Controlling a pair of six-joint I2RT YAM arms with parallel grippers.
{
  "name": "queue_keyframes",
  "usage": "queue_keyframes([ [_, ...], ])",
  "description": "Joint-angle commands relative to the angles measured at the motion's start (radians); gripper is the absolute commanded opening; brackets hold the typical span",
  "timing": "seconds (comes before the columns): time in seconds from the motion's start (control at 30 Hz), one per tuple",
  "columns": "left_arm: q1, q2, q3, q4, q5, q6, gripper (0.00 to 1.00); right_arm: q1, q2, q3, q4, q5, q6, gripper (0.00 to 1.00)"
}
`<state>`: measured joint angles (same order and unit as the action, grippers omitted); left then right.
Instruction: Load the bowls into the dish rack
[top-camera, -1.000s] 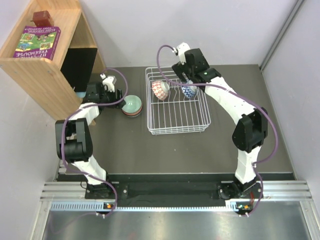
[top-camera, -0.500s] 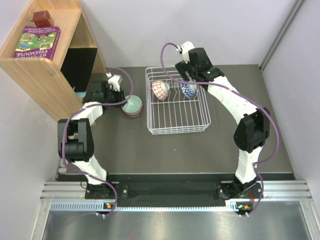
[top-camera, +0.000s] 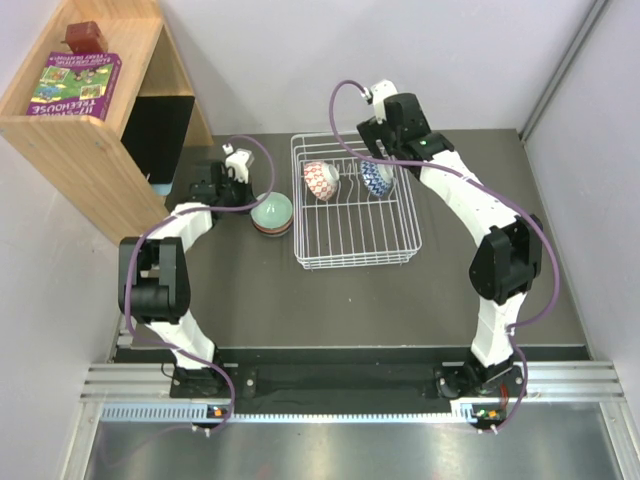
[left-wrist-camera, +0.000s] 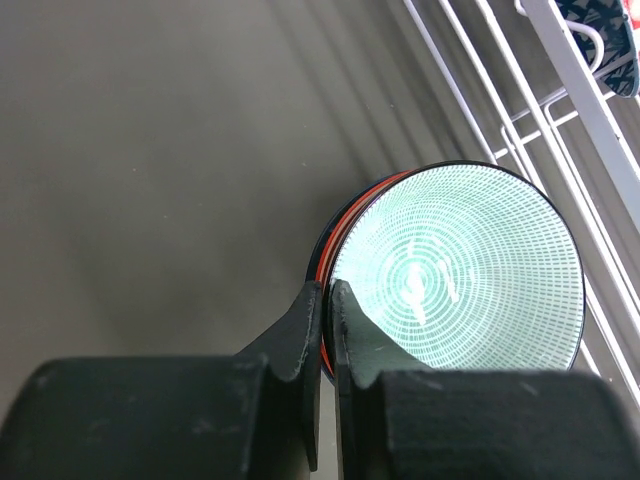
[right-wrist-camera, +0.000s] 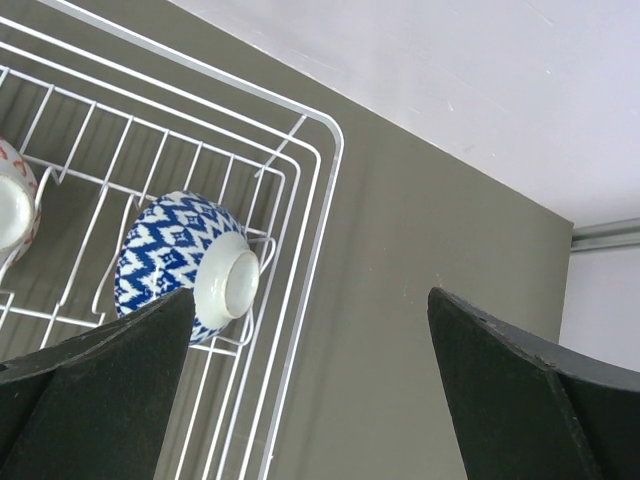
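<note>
Two bowls already stand on edge in the dish rack (top-camera: 355, 262): the red-and-white bowl (top-camera: 320, 180) and a blue-and-white bowl (right-wrist-camera: 175, 260). The step in hand is fetching the third. The left gripper (left-wrist-camera: 322, 290) has its jaws pinched on the rim of the pale green bowl (left-wrist-camera: 460, 270), which tops a stack on the tabletop (top-camera: 250, 300) just left of the rack. Next it likely needs a clean lift over the wire wall. The right gripper (right-wrist-camera: 310, 295) hangs wide open and empty. A second ago the left was short of the stack, and the right sat closer over its bowl.

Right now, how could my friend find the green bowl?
Look for the white wire dish rack at the back of the dark table. Just left of it, outside the wires, sits a short stack of bowls, and the pale green ceramic bowl tops it. It's the only green one; the rack holds a red-and-white patterned bowl and a blue-and-white patterned bowl.
</note>
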<state>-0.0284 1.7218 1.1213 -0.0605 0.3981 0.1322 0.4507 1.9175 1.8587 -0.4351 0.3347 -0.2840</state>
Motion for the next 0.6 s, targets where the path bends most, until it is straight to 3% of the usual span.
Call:
queue_keyframes([
  [0.0,-0.005,-0.005,0.043,0.005,-0.001,0.014,0.0,-0.006,-0.066,0.005,0.024,-0.016,0.022,1.0],
  [0.57,-0.002,-0.143,0.161,-0.102,0.044,0.024,0.0,-0.024,-0.058,0.04,-0.024,-0.112,0.078,1.0],
])
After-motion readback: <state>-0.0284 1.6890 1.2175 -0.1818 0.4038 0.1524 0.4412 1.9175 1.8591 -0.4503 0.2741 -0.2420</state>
